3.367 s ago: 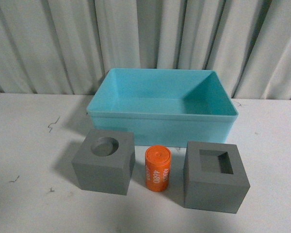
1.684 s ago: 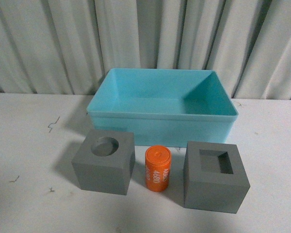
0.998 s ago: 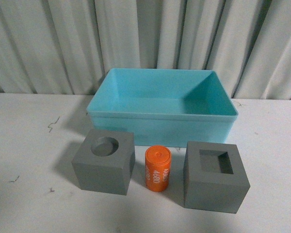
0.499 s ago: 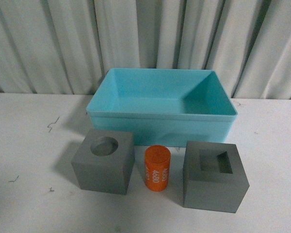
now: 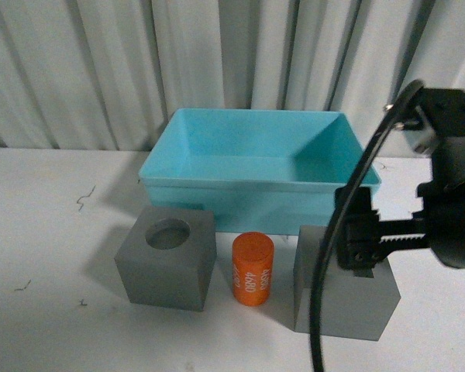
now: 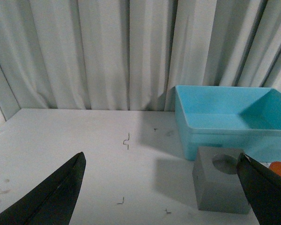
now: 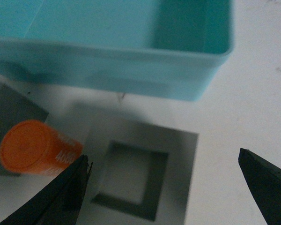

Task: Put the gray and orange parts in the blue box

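Change: our right arm (image 5: 449,209) now fills the right side of the front view, where a moment ago we saw only bench and parts.
Right hand (image 7: 164,157): fingers spread wide apart, holding nothing, hanging above the gray cube with the square hollow (image 5: 345,298).
Left hand (image 6: 161,157): fingers apart and empty, out of the front view, well back from the gray cube with the round hollow (image 5: 167,260).
Parts: both cubes and the orange cylinder (image 5: 253,269) between them stand where they stood before, on the bench (image 5: 46,232), just in front of the blue box (image 5: 256,194).
Box: open-topped, with nothing inside it.
Meaning: we judge the first pick is beginning, with the square-hollow cube as target; no part is grasped or boxed yet.
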